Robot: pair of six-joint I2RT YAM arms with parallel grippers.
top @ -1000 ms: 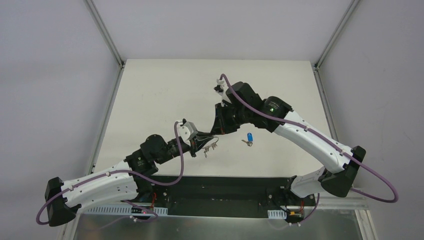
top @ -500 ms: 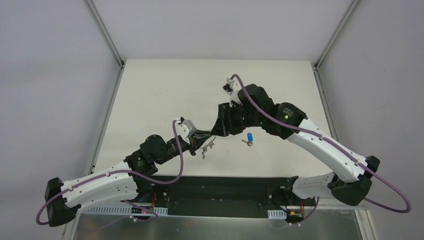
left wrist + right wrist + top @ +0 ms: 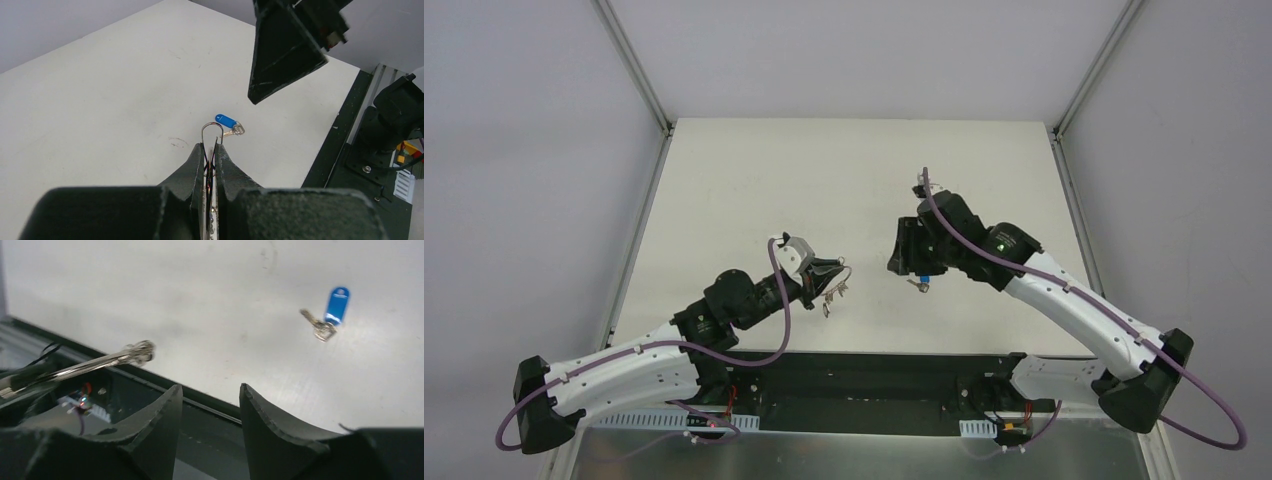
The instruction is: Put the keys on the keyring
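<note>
My left gripper is shut on the keyring, a thin silver wire ring. Its loop pokes out past the closed fingertips, and small plain silver keys hang under it. The blue-headed key lies flat on the white table beyond the ring. In the top view the blue key is half hidden below my right gripper. In the right wrist view the right gripper is open and empty. The blue key lies ahead to its right, and the keyring shows edge-on at left.
The white table ends at a black base strip along the near edge, where both arms are mounted. Metal frame posts rise at the back corners. One dark finger of the right gripper hangs above the blue key in the left wrist view.
My right gripper opened, left the keyring and swung right to hover over the blue key. The left gripper kept its hold on the ring and shifted only slightly.
</note>
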